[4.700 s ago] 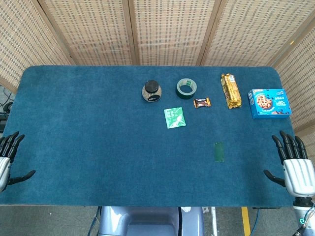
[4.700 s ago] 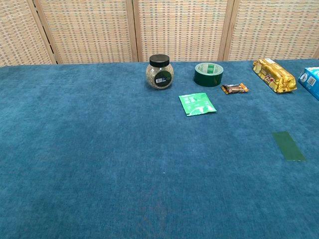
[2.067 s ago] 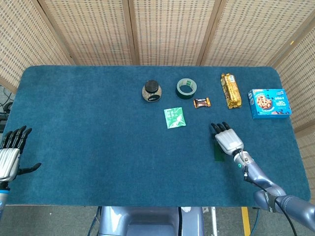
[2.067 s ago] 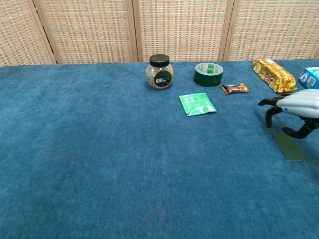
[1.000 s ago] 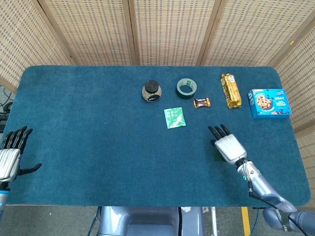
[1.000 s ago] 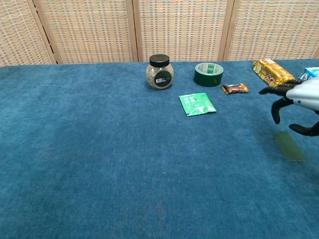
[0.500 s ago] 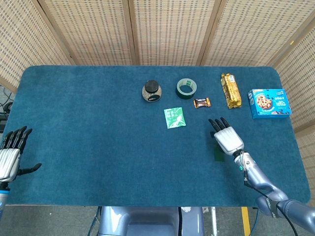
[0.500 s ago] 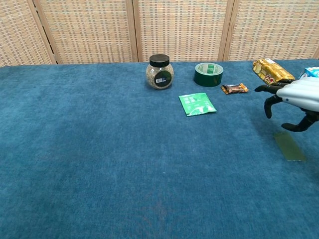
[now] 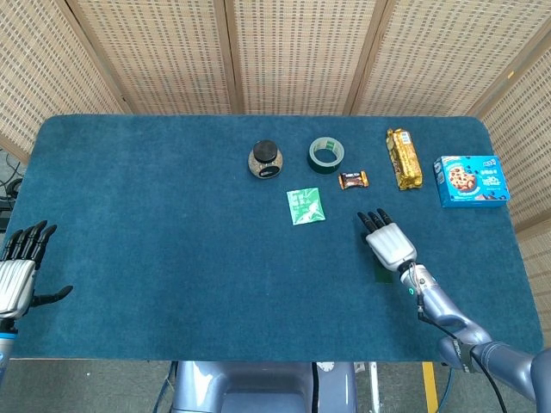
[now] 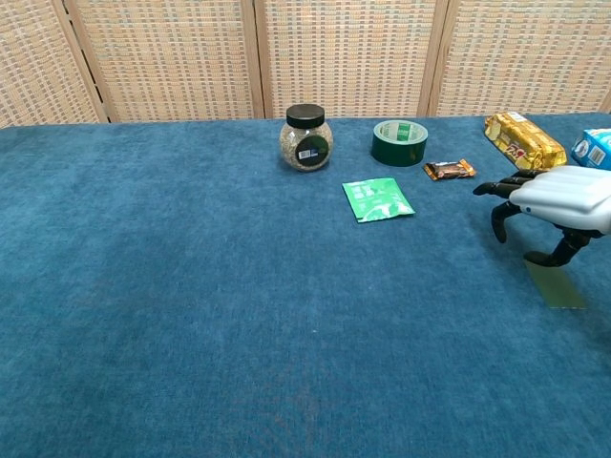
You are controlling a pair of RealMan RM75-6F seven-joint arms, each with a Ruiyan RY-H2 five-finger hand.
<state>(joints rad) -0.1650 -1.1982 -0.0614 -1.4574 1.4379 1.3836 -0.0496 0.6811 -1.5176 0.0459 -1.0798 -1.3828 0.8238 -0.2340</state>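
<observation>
Presently the right robot hand (image 10: 554, 205), fingers spread and empty, hovers above the flat dark-green rectangular patch (image 10: 557, 282); fingertips may skid off something so thin.

- The right hand (image 9: 389, 243) is out over the counter on an arm stretched from the near right corner, palm down, holding nothing.
- Its dark fingers (image 10: 499, 216) are spread and curl downward in the chest view.
- The left hand (image 9: 15, 277) is at the near left edge, fingers apart and pointing up, thumb out sideways, holding nothing.
</observation>
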